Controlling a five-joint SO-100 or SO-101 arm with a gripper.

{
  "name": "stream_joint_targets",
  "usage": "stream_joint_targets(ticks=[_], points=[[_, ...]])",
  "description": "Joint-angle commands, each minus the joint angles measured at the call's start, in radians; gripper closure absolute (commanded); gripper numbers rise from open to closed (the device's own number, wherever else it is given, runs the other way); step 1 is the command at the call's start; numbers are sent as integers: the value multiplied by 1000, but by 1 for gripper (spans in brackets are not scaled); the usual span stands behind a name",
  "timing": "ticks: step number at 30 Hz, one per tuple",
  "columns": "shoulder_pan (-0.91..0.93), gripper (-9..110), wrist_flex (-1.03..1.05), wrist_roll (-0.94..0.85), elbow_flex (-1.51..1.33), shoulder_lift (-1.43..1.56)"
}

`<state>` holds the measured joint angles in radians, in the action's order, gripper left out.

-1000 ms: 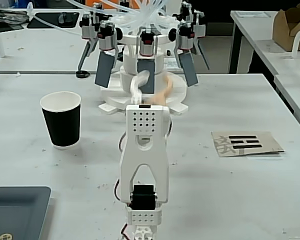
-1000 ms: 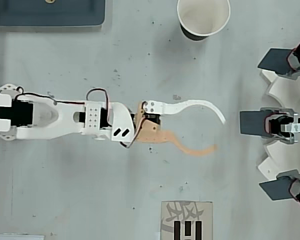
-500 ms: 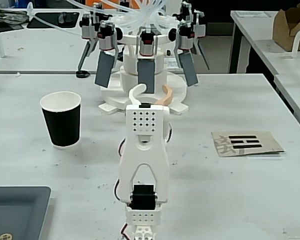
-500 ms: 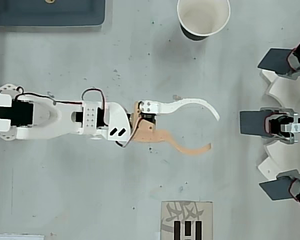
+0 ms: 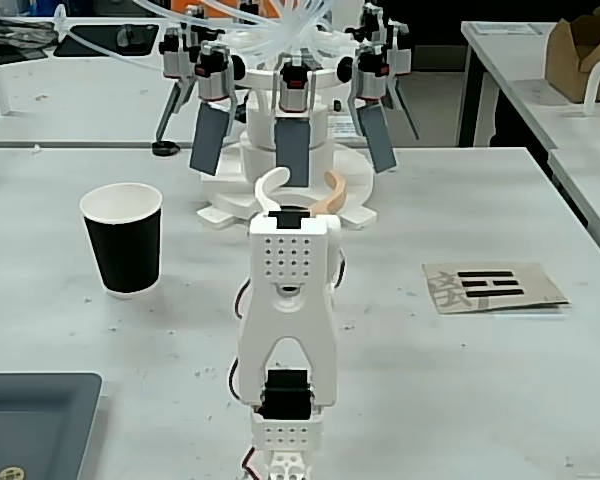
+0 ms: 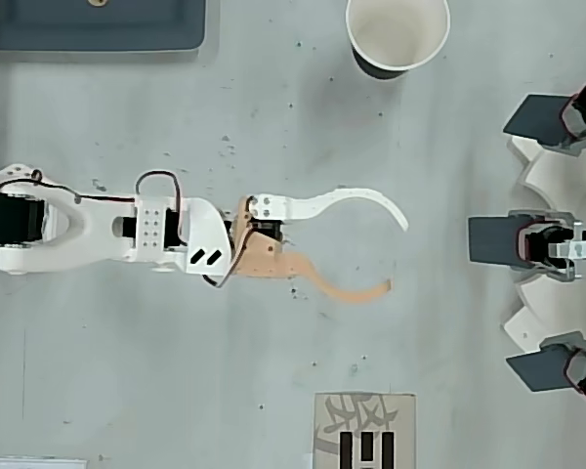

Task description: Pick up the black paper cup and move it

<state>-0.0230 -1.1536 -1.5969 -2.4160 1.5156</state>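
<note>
The black paper cup (image 5: pixel 125 245) stands upright on the white table, left of the arm in the fixed view. In the overhead view the cup (image 6: pixel 397 34) sits at the top edge and its white inside holds nothing. My gripper (image 6: pixel 397 256) is open, with a curved white finger (image 6: pixel 356 198) and a curved orange finger (image 6: pixel 342 290) spread wide and nothing between them. It points toward the white device, well apart from the cup. In the fixed view the gripper (image 5: pixel 308 178) shows just beyond the white arm.
A white device with several dark paddles (image 5: pixel 290 130) stands straight ahead of the gripper, at the right edge overhead (image 6: pixel 557 239). A grey tray (image 5: pixel 30 420) lies near the arm's base. A card with black bars (image 5: pixel 490 285) lies on the table. A cardboard box (image 5: pixel 580 50) sits on another table.
</note>
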Motion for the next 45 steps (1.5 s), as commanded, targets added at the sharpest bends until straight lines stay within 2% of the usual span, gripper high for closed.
stream_joint_targets(ticks=[1,27,36,45], points=[[-8,87,-26,15,-25,84],[-143,66,-91,80,-436,379],[-189,63,-106,83,-595,492],[-268,60,-107,71,-612,500]])
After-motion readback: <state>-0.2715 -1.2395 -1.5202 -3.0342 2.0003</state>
